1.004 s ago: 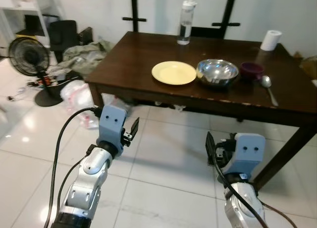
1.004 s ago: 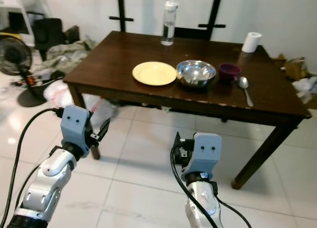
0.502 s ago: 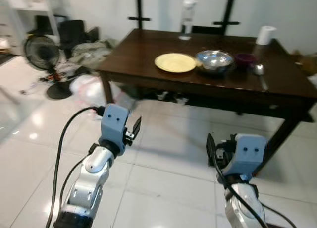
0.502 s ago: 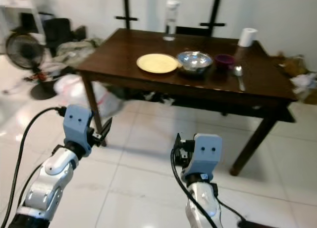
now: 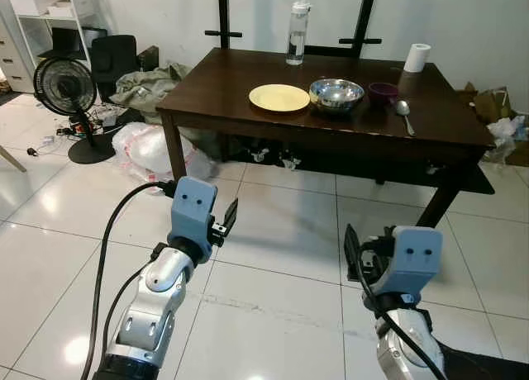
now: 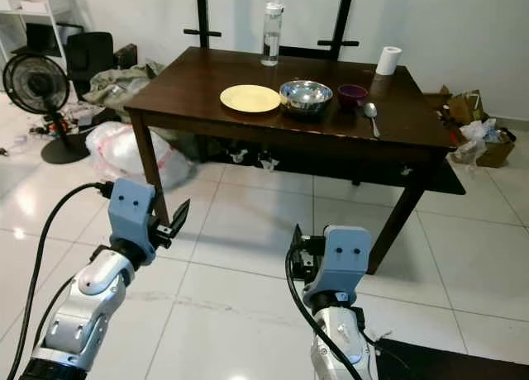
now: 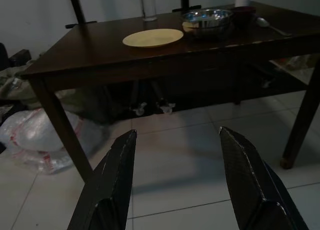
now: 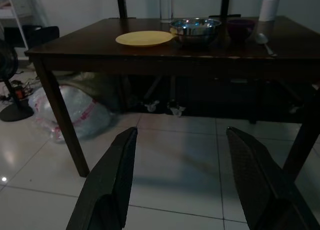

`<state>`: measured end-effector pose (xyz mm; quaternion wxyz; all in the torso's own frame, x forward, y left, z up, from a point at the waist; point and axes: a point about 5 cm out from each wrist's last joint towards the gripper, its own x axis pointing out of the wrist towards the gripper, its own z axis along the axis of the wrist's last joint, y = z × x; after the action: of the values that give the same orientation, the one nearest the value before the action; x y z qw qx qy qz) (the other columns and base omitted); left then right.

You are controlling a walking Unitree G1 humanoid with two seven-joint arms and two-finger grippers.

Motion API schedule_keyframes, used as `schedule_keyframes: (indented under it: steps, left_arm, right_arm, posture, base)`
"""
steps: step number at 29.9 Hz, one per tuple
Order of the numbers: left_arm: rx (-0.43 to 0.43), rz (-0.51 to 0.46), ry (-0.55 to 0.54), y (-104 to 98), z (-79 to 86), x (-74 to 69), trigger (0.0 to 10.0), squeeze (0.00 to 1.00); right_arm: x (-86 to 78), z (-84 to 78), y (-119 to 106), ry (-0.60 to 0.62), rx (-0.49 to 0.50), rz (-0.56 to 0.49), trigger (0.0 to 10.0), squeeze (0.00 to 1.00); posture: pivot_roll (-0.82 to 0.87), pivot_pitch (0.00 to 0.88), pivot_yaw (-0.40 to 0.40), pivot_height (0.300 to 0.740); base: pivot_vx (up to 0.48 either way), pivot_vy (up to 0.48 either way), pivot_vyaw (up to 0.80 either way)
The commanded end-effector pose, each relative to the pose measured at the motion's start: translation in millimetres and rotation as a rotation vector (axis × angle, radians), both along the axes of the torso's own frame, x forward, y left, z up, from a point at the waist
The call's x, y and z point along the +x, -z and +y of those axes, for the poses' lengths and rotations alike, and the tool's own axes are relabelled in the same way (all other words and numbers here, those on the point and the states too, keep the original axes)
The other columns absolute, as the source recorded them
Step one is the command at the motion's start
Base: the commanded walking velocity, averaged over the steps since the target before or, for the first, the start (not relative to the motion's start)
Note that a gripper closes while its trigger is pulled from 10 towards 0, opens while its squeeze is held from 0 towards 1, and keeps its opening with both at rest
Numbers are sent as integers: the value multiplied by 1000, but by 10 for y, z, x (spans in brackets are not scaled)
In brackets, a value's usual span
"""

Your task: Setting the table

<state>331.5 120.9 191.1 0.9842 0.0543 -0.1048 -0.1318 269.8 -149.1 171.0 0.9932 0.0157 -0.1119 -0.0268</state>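
A dark wooden table [image 5: 248,107] stands ahead of me across the tiled floor. On it lie a yellow plate [image 5: 279,97], a steel bowl [image 5: 336,93], a small dark purple bowl [image 5: 382,92] and a metal spoon [image 5: 404,114]. A clear water bottle [image 5: 296,35] and a white paper roll [image 5: 417,58] stand at the far edge. My left gripper [image 7: 176,155] is open, held at about tabletop height well short of the table. My right gripper [image 8: 180,155] is open too, beside it and facing the table, with nothing between its fingers.
A black floor fan [image 5: 64,91], a heap of cloth [image 5: 149,87] and a plastic bag [image 5: 153,149] lie left of the table. A white shelf [image 5: 33,25] stands at the far left. A cardboard box [image 5: 496,103] sits at the right. Bare tiles [image 5: 281,231] stretch between me and the table.
The whole view has widened and the table now looks farther away and higher in the picture, so the camera has moved back. Both grippers hold the same pose.
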Motion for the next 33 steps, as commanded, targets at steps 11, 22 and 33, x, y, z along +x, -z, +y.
schedule_keyframes:
  steps: [11,22,33]
  left_arm:
    - [34,20,-87,79,67,31,10000,0]
    - [27,19,-100,78,63,40,10000,0]
    - [19,15,-115,72,65,56,10000,0]
  right_arm:
    - [-9,60,19,-63,-18,16,10000,0]
    - [-3,92,3,-84,-26,11,10000,0]
    - [0,84,-3,-83,-31,10,10000,0]
  posture:
    - [-33,87,75,740]
    - [-34,87,73,740]
    - [-37,86,70,740]
  base:
    - [160,0,217]
    - [421,0,800]
    - [370,0,800]
